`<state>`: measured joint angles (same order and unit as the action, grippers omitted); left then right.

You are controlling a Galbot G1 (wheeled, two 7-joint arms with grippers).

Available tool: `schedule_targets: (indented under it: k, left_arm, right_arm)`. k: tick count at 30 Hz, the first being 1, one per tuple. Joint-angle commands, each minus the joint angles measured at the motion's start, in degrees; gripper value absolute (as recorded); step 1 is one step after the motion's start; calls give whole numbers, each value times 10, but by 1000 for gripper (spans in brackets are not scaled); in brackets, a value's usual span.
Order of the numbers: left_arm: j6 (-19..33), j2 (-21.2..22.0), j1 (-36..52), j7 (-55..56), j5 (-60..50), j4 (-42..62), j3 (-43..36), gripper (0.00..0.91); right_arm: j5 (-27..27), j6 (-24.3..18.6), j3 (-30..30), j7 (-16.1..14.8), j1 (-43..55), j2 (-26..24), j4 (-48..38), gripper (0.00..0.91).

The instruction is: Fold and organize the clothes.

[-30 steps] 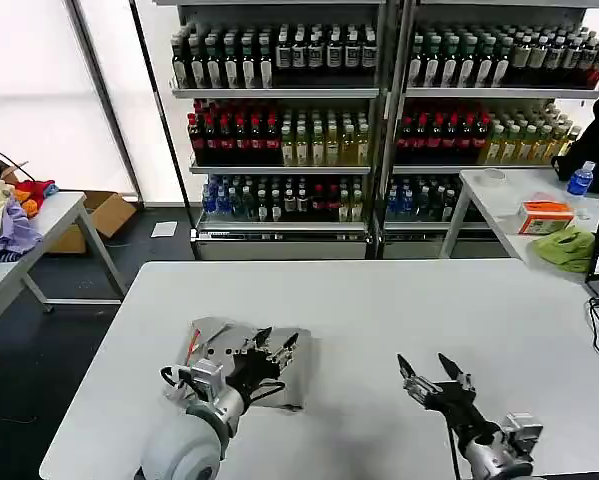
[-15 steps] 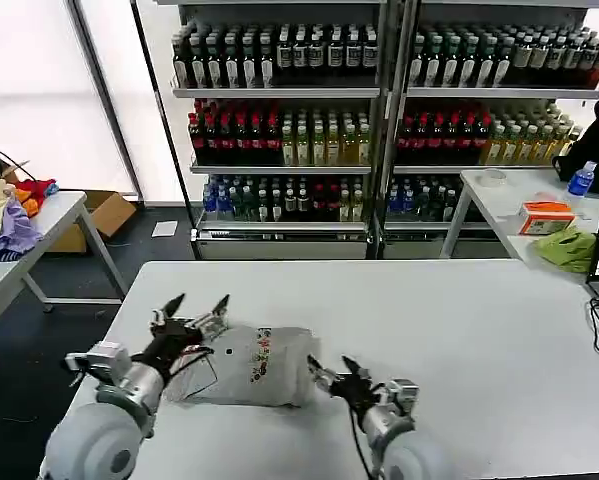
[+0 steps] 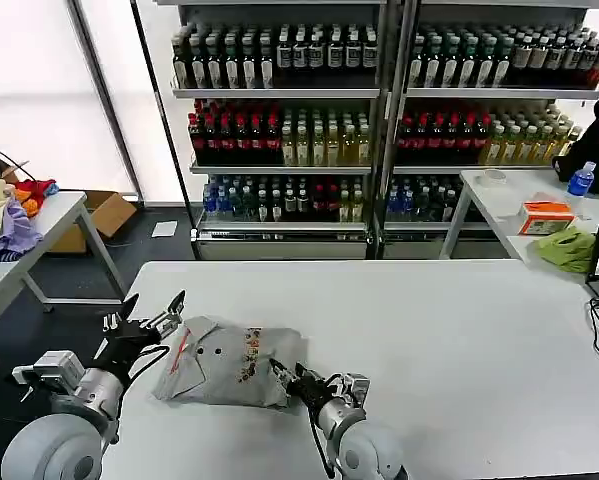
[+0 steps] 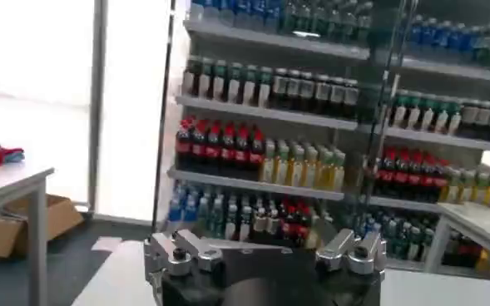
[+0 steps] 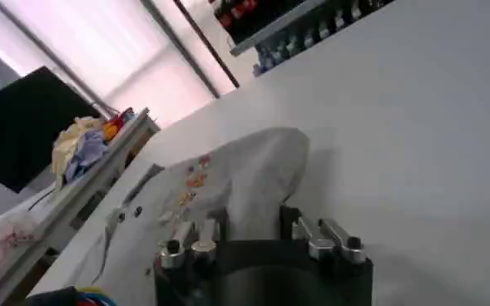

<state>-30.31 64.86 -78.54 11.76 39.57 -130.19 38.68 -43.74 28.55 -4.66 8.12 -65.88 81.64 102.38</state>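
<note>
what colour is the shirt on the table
Light grey, with a small multicoloured chest print and an orange-red collar lining; the shirt shows best in the head view.

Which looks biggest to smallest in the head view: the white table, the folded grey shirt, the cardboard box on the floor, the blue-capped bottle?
1. white table
2. grey shirt
3. cardboard box, though it sits farther from the camera, so its true size against the shirt is unsure
4. blue-capped bottle

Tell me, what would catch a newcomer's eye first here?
Probably the folded grey shirt on the white table, with the left end effector open just off its left edge and the right end effector at its front right corner. Behind stand shelves of colourful bottles.
</note>
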Motion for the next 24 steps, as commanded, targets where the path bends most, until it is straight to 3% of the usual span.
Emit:
schedule_targets:
  k: [1, 8, 13, 21, 24]
  left_arm:
    - [5, 5, -16, -3, 1, 3, 28, 907]
    - [20, 9, -19, -11, -4, 18, 23, 907]
    - [32, 10, -20, -20, -14, 24, 11, 907]
    - [34, 23, -24, -18, -28, 26, -17, 907]
    - [35, 27, -32, -15, -28, 26, -21, 907]
  right_arm:
    - [-4, 8, -38, -34, -1, -23, 17, 0]
    - [-4, 46, -119, -65, -9, -82, 54, 0]
    - [60, 46, -191, -120, -43, -171, 84, 0]
    - [83, 32, -251, -135, -77, -248, 89, 0]
    - [90, 21, -245, -118, -70, -251, 83, 0]
